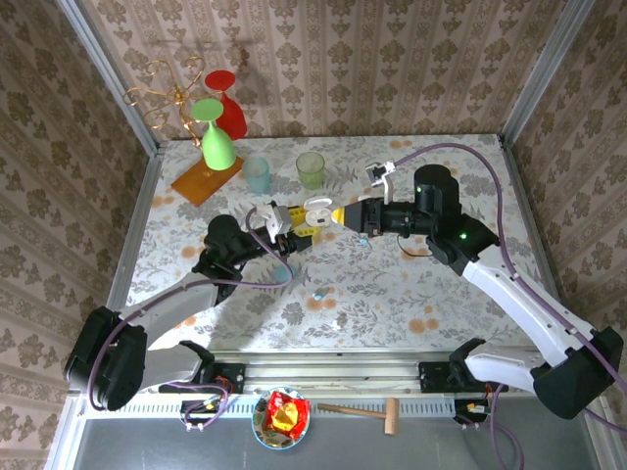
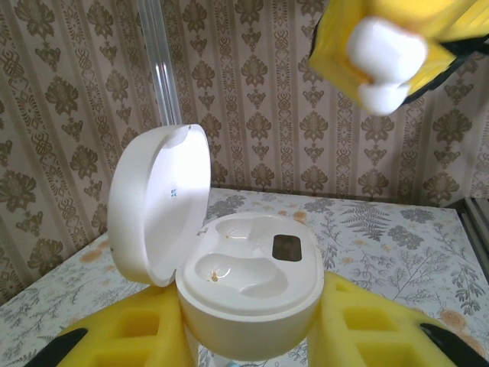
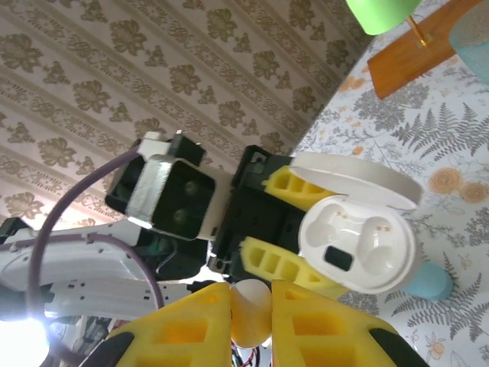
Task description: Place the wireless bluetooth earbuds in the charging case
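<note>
Earbud (image 2: 384, 57), white, sits pinched in my right gripper (image 3: 252, 325), up in the air just right of the open case (image 2: 252, 294). My left gripper (image 1: 297, 227) is clamped on that case, lid tipped back, above the surface (image 1: 392, 294).

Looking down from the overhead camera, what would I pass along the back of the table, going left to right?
Gold wire ornament → green goblet → pale blue cup → light green cup.

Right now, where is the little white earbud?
The earbud is pinched in the right end effector, mid-table in the top view, close to the open charging case that the left end effector holds.
</note>
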Action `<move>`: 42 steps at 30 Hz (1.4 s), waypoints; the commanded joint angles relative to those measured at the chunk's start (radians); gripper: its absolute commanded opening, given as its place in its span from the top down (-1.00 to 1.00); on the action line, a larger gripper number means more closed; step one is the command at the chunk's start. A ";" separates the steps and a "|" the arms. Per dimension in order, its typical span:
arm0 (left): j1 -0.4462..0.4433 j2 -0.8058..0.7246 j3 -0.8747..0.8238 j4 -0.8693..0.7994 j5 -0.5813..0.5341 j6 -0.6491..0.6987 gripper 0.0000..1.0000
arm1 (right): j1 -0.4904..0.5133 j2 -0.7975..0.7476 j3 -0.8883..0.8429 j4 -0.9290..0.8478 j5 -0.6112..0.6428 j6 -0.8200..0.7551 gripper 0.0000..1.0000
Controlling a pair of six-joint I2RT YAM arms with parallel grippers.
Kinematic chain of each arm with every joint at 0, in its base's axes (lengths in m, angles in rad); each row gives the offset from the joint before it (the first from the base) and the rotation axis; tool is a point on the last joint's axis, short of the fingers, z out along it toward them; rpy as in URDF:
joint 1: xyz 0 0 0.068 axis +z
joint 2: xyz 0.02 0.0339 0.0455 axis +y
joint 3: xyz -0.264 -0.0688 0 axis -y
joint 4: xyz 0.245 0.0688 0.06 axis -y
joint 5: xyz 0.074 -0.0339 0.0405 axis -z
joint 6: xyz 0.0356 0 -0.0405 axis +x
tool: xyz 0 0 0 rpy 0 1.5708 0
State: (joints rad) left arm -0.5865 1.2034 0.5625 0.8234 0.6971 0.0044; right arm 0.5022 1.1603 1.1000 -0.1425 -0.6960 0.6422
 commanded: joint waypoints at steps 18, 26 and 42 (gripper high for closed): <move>0.008 -0.036 0.010 0.027 0.082 -0.065 0.49 | -0.034 0.124 0.104 -0.165 -0.078 0.231 0.74; 0.010 -0.025 0.018 0.027 0.097 -0.111 0.49 | -0.029 0.111 0.075 -0.086 -0.072 0.196 0.73; 0.013 -0.006 0.032 0.074 0.099 -0.203 0.49 | -0.005 0.099 0.044 -0.077 0.006 0.051 0.70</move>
State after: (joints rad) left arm -0.5797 1.1980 0.5636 0.8375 0.7670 -0.1757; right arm 0.4839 1.2724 1.1595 -0.2386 -0.7109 0.7242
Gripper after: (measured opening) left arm 0.333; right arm 0.151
